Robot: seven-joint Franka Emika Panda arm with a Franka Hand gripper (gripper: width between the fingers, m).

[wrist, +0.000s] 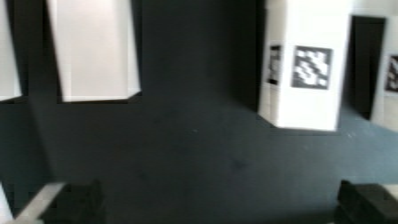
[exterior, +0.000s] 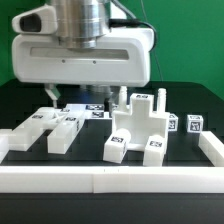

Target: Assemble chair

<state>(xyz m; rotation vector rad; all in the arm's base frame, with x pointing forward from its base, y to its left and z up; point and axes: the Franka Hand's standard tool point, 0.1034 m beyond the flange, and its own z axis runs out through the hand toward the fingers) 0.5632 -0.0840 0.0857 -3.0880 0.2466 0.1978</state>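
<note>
The chair is in loose white parts on the black table. A notched assembly with upright posts (exterior: 137, 125) stands right of centre. Two long blocks (exterior: 30, 132) (exterior: 63, 132) lie at the exterior view's left. A flat tagged slab (exterior: 85, 110) lies behind them, under the arm. Two small tagged pieces (exterior: 172, 123) (exterior: 194, 124) sit at the right. My gripper (exterior: 80, 95) hangs above the slab area, touching nothing. In the wrist view it (wrist: 222, 205) is open and empty over bare table, with a plain long block (wrist: 95, 50) and a tagged block (wrist: 306, 65) beyond the fingertips (wrist: 71, 203).
A long low white border rail (exterior: 110, 180) runs along the front and turns up the right side (exterior: 212, 150). The big white arm body (exterior: 85, 55) fills the upper middle of the exterior view. More white pieces show at the wrist view's edges (wrist: 7, 50) (wrist: 388, 70).
</note>
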